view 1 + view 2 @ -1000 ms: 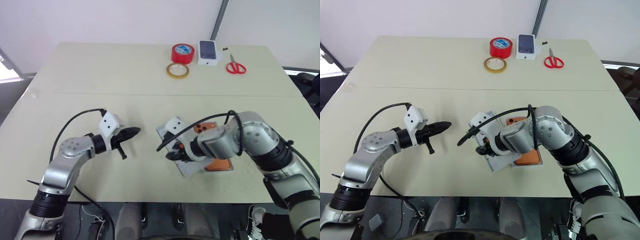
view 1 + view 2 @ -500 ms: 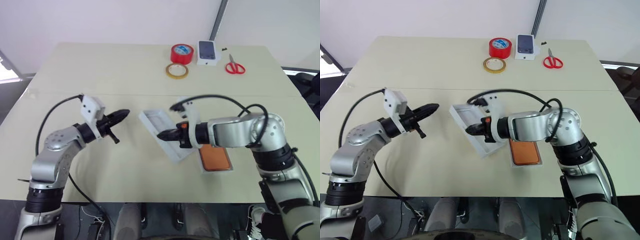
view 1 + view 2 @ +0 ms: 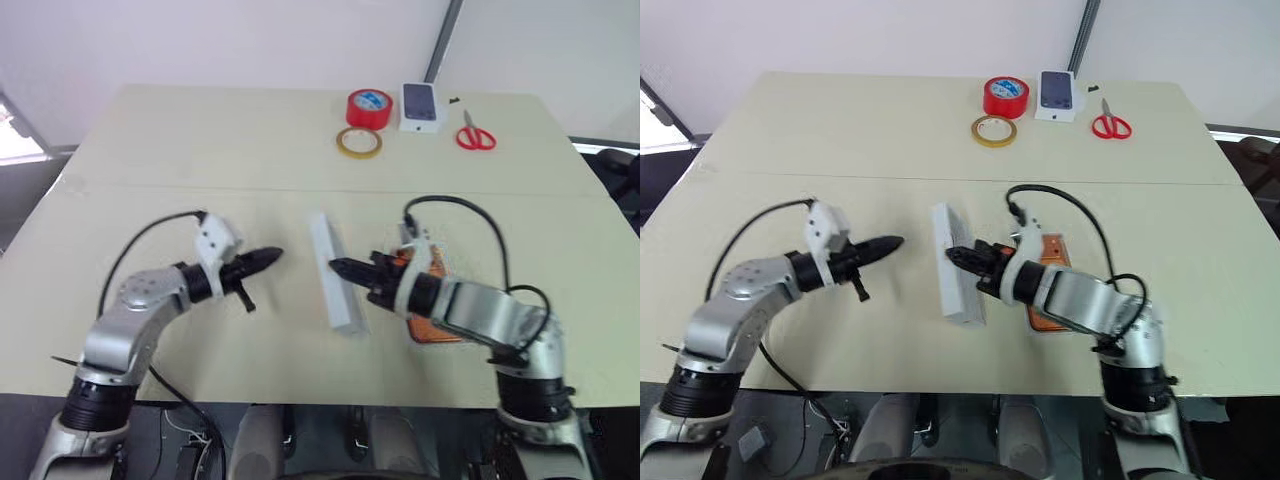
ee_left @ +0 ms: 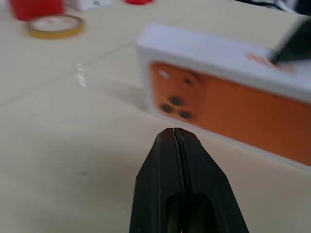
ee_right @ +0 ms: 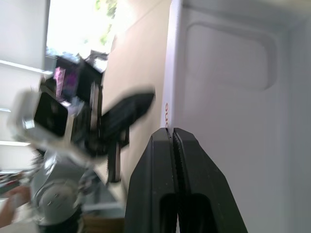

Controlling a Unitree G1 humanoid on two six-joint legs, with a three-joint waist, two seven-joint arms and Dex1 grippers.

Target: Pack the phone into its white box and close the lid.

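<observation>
Two grippers, left and right, both pinched together, the left empty, the right holding the white box's rim. The white box stands on edge mid-table; the phone lies near the front edge. A nudge could topple the box

Beige table: red tape roll, yellow tape ring, scissors, small phone box.

White box between both arms, phone right of it
</observation>
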